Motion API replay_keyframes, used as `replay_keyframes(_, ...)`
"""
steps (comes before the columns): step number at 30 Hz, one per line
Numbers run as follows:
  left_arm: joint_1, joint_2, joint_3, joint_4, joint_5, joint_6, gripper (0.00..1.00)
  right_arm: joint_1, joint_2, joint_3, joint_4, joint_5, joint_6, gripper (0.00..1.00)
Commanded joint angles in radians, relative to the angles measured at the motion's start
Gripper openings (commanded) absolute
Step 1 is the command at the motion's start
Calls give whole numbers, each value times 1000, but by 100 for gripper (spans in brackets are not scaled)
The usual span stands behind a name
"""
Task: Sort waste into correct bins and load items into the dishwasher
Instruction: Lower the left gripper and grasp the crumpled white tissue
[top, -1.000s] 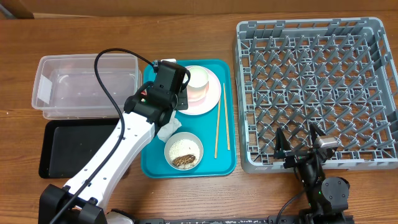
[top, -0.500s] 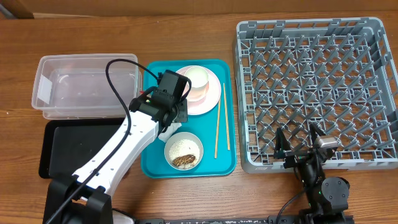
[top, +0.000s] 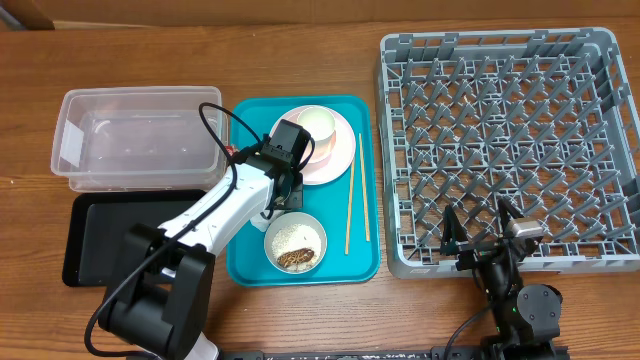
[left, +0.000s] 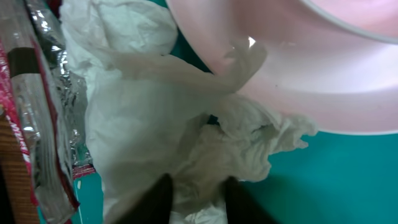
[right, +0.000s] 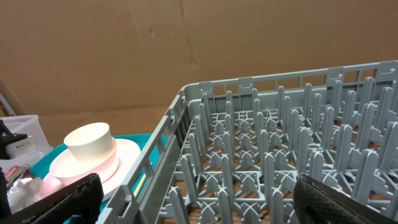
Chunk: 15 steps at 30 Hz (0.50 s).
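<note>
One crumpled white napkin (left: 143, 118) bunching against the pink plate (left: 311, 74), my left end effector (left: 198, 186) straddling its folds, fingers standing narrow, I'm not seeing whether they're gripping.

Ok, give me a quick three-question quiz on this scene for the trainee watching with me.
1. True or false: the dish rack already holds a bowl.
2. The chopsticks lie on: A the teal tray; B the black tray; C the clear tub.
3. Which gripper is down at the crumpled napkin?
Key: 1 false. 2 A. 3 the left gripper.
</note>
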Motion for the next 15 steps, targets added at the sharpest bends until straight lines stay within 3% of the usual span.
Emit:
replay_keyframes(1,6,-18,43,-13,-42,-10,41,7,-8,-10,6,6,-7,100)
replay_keyframes(15,6,-14,105,-81,-124,26,77,7,-8,-10,6,6,-7,100)
